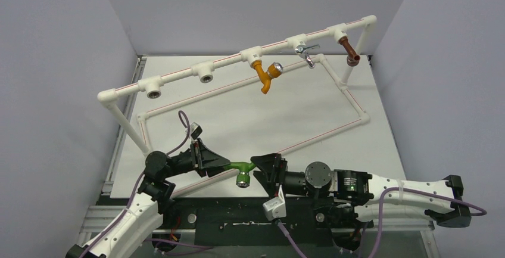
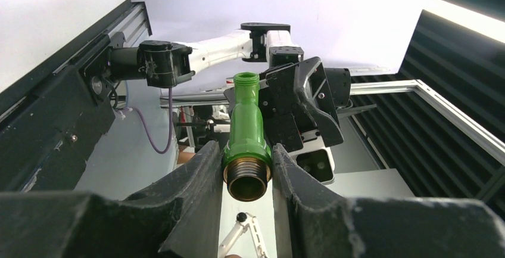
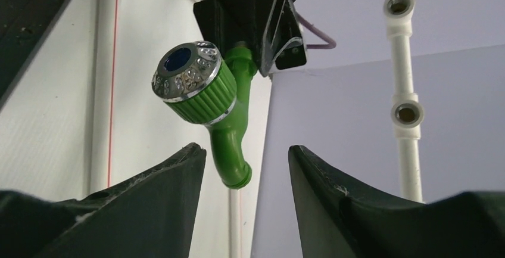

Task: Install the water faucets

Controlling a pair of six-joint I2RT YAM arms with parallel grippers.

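Pincer on the left (image 2: 248, 164) is clamped on the threaded end of the green tap (image 3: 224, 112). It holds the tap in the air over the middle of the desk's (image 1: 250, 121) near edge, with the silver knob turned toward that edge. The right pincer (image 3: 245, 151) faces it with jaws parted, one finger on each side of the spout tip, neither touching. Toward the far right corner, a raised white pipe (image 1: 178, 73) carries an orange tap (image 1: 264, 77) and a chrome tap (image 1: 306, 52).

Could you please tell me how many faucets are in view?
4: green faucet in the left gripper at the front; orange faucet, chrome faucet and brown faucet mounted on the white pipe behind.
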